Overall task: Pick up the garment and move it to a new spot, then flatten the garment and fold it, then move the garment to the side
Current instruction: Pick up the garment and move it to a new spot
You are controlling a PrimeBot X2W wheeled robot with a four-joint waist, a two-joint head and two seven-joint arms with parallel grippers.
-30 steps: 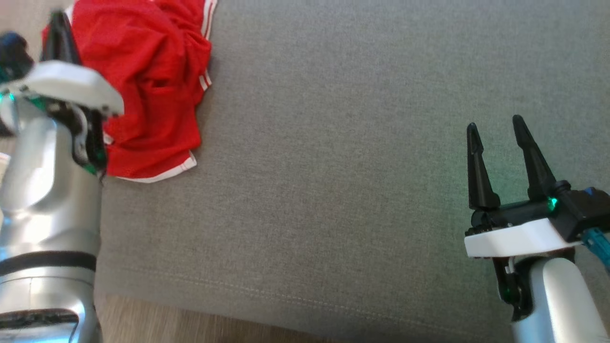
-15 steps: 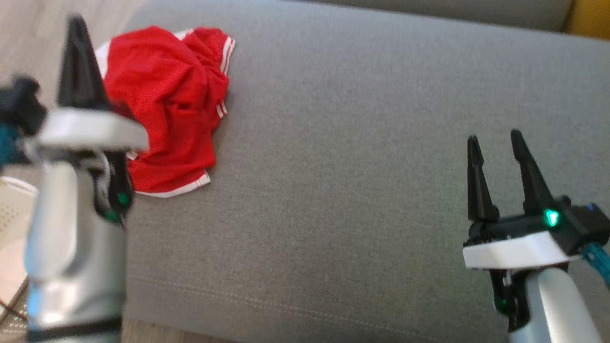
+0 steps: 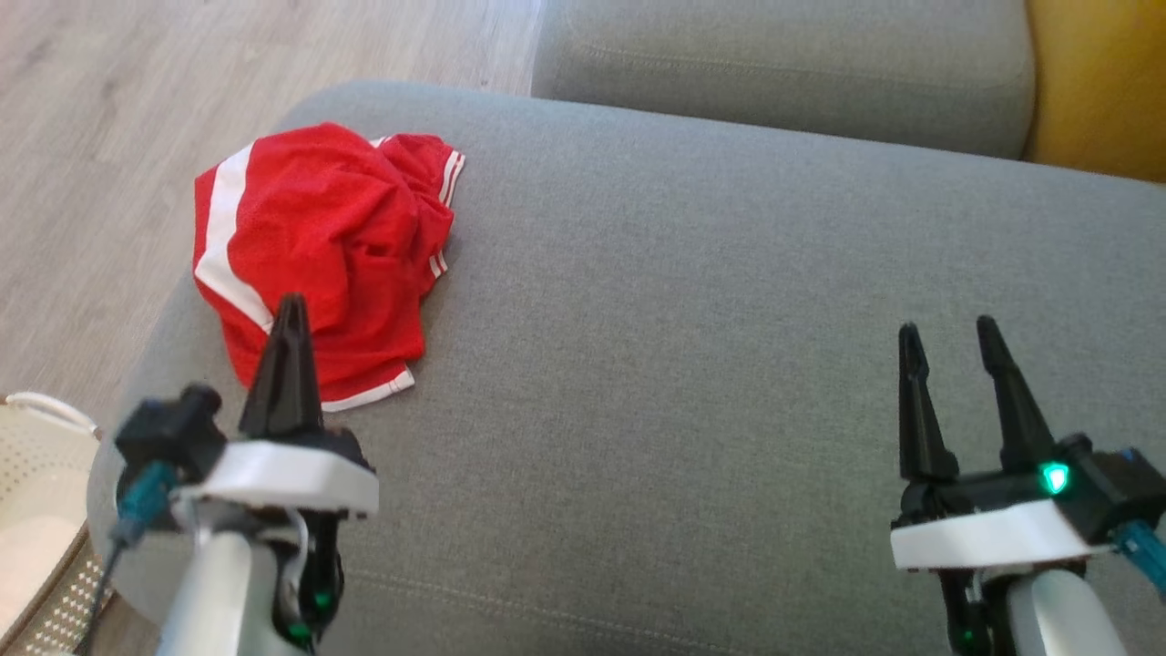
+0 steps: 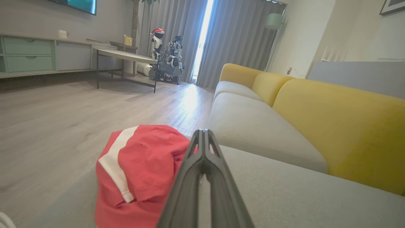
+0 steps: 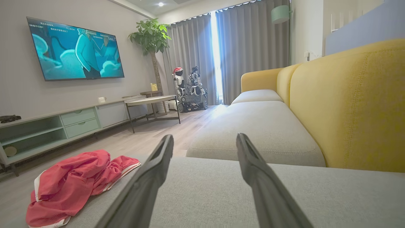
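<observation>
Your left gripper (image 3: 290, 314) has its fingers pressed together and holds nothing, its tip near the closest hem of the garment (image 3: 319, 246). Your right gripper (image 3: 947, 333) is wide open and empty, well apart over the right side of the sofa cushion (image 3: 683, 364). The garment, red with white stripes, lies crumpled at the cushion's far left corner, close to the rounded edge above the floor (image 3: 137, 91).

That is your risk: go in with the fingers together and you push the heap instead of taking it, and it could slide off that edge. Pinch only a top fold and it will likely come up bunched, which makes flattening harder.

Beside the cushion's left end stands a pale perforated basket (image 3: 36, 456) — you see only a slice of it, and it looks empty, though you cannot be sure.
</observation>
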